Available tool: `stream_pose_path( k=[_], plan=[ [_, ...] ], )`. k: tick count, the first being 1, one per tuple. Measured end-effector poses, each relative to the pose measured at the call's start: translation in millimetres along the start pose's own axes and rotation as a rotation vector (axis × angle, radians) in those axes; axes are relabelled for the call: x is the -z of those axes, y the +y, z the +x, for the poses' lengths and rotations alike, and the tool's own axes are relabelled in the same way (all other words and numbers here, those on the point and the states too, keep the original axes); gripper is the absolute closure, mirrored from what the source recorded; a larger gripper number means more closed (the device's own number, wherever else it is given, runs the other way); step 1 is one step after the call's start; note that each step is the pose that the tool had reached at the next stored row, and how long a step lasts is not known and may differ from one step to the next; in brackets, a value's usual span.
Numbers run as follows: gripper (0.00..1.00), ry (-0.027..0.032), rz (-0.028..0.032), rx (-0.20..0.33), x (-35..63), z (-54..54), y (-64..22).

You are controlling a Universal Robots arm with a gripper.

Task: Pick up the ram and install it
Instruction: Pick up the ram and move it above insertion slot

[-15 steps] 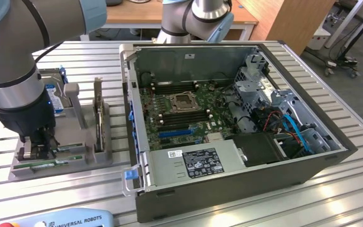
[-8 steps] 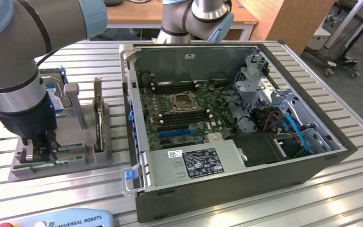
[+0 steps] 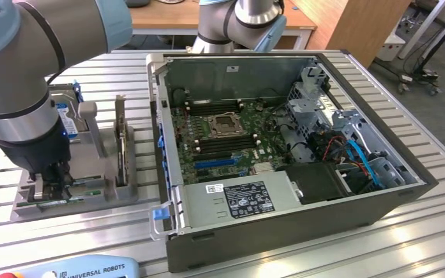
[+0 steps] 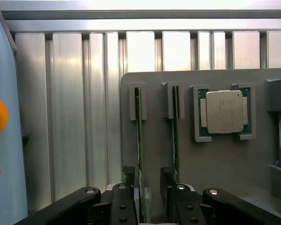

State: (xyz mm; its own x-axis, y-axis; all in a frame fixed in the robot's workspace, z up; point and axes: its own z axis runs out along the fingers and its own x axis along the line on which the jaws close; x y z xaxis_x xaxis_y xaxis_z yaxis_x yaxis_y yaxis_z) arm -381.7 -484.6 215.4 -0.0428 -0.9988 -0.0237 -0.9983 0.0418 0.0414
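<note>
The ram (image 4: 139,136), a thin, long green circuit-board stick, stands on edge in a slot of the flat grey plastic holder (image 4: 201,159) on the ribbed aluminium table (image 4: 70,117). My black two-fingered claw (image 4: 147,171) hangs low over it with its jaws about half open. In the wrist view the stick runs between my fingers (image 4: 128,180), nearer one than the other. I cannot tell whether either pad touches it, and nothing is gripped.

A second green stick of the same kind (image 4: 175,131) sits in the neighbouring slot, just outside my other finger. Beyond it, in a square pocket of the same holder, lies a silver-capped square processor chip (image 4: 223,111).

In the exterior view, my claw (image 3: 53,182) reaches down from the pale blue and grey arm onto the near end of the holder, at that view's left. An upright dark expansion card (image 3: 120,139) stands in the holder between my arm and the open black-and-grey computer case (image 3: 284,231). The case lies on its side beside the holder, its green motherboard (image 3: 215,145) exposed, with long dark slots on either side of the square central socket (image 3: 224,124). A light blue control pendant (image 3: 76,269) with a red button lies on the table at the near edge, close to the holder.
</note>
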Motion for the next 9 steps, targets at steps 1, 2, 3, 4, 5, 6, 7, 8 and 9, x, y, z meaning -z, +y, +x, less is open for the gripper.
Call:
stream_pose_path(
  k=[1,2,3,4,5,6,7,8,9],
  plan=[
    [0.64,0.0004,-0.0003,0.005,-0.2,0.0,0.0],
    [0.64,0.0006,-0.0005,0.007,-0.3,0.0,0.0],
    [0.64,0.0006,-0.0004,0.008,-0.4,0.0,0.0],
    [0.64,0.0006,-0.0004,0.008,-0.5,0.0,0.0],
    [0.64,0.0004,-0.0002,0.008,-0.6,0.0,0.0],
    [0.64,0.0004,-0.0003,0.008,-0.7,0.0,0.0],
    [0.64,0.0004,-0.0002,0.010,-0.8,0.0,-0.1],
    [0.64,0.0006,-0.0003,0.013,-1.0,0.0,-0.1],
    [0.64,0.0007,-0.0004,0.016,-1.1,0.0,-0.1]
  ],
)
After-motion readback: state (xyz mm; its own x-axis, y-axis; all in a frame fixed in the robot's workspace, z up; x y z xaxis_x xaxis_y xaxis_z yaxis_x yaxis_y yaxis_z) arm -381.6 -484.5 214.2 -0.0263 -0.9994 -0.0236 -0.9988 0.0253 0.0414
